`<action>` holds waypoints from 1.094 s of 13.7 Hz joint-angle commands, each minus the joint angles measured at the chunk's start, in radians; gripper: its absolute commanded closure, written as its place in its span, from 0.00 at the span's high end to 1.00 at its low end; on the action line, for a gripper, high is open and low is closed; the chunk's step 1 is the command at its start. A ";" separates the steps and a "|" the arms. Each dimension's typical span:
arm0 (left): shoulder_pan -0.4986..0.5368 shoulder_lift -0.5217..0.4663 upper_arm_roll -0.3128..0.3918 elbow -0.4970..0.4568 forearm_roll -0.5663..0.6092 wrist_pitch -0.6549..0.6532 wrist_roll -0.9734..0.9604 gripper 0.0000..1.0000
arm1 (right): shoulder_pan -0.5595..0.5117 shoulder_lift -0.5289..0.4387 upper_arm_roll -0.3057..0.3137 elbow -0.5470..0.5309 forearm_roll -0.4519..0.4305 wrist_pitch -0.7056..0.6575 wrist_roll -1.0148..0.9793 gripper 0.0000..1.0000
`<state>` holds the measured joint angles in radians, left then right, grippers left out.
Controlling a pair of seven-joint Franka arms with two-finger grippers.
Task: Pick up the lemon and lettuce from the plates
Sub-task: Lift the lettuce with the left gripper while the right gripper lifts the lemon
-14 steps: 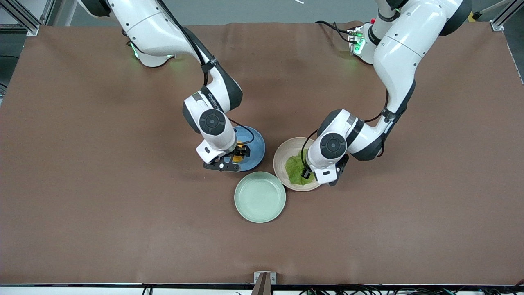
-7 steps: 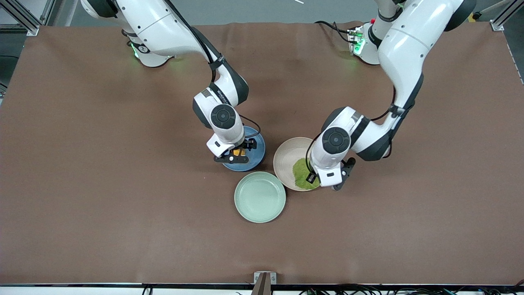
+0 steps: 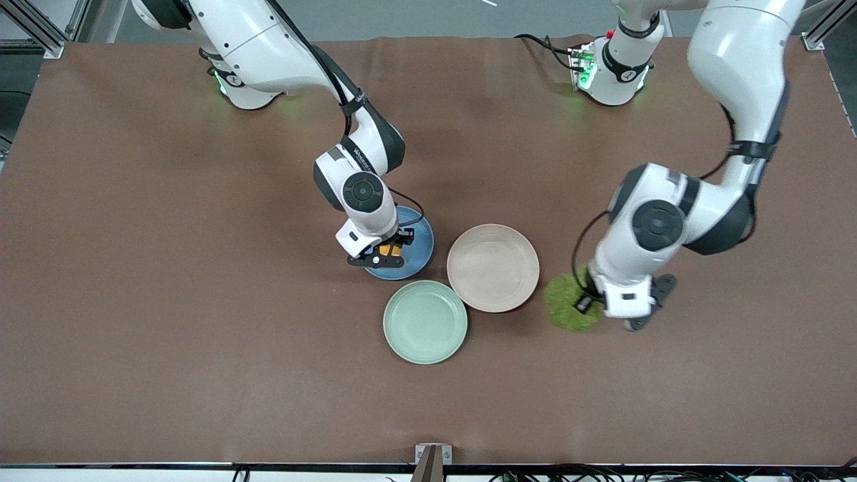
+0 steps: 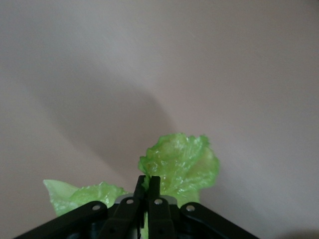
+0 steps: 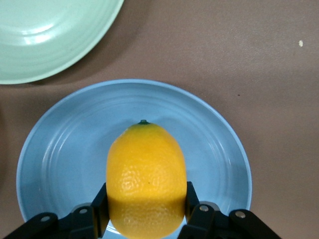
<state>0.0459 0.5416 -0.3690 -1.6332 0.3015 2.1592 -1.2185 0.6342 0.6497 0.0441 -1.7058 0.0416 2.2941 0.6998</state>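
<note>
My right gripper (image 3: 387, 251) is shut on the lemon (image 3: 387, 250) and holds it over the blue plate (image 3: 416, 249). In the right wrist view the lemon (image 5: 145, 179) sits between my fingers (image 5: 99, 204) above the blue plate (image 5: 214, 149). My left gripper (image 3: 584, 302) is shut on the lettuce (image 3: 566, 305) and holds it over the bare table beside the beige-pink plate (image 3: 493, 268), toward the left arm's end. In the left wrist view the lettuce (image 4: 182, 164) hangs from my left gripper (image 4: 148, 183). The beige-pink plate holds nothing.
A mint-green plate (image 3: 425, 322) with nothing on it lies nearer the front camera, touching the beige-pink plate; its rim also shows in the right wrist view (image 5: 50, 40). Brown table mat (image 3: 201, 335) all around.
My left gripper has carried the lettuce off the beige-pink plate toward the left arm's end. My right gripper has closed in on the lemon over the blue plate and barely moved since.
</note>
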 commanded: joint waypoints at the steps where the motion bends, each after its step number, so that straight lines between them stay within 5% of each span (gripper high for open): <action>1: 0.095 0.023 -0.010 -0.036 0.018 0.021 0.097 0.04 | -0.010 -0.054 0.005 -0.014 0.014 -0.059 -0.008 0.23; 4: 0.155 0.069 -0.010 -0.040 0.018 0.024 0.152 0.09 | -0.050 -0.238 0.000 -0.009 0.012 -0.295 -0.014 0.23; 6: 0.173 0.090 -0.010 -0.043 0.018 0.024 0.177 0.43 | -0.118 -0.384 -0.001 -0.009 0.012 -0.466 -0.096 0.23; 8: 0.173 0.086 -0.005 -0.042 0.015 0.024 0.168 0.93 | -0.233 -0.496 -0.001 -0.009 0.012 -0.598 -0.239 0.23; 11: 0.203 0.022 -0.007 -0.028 0.019 0.021 0.186 1.00 | -0.454 -0.545 -0.001 -0.009 0.011 -0.673 -0.532 0.23; 15: 0.224 -0.119 -0.002 0.009 0.018 -0.024 0.481 1.00 | -0.695 -0.474 -0.003 -0.020 -0.014 -0.590 -0.808 0.23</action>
<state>0.2497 0.5147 -0.3696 -1.6052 0.3025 2.1671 -0.8567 0.0053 0.1275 0.0158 -1.7093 0.0378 1.6535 -0.0471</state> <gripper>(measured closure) 0.013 0.396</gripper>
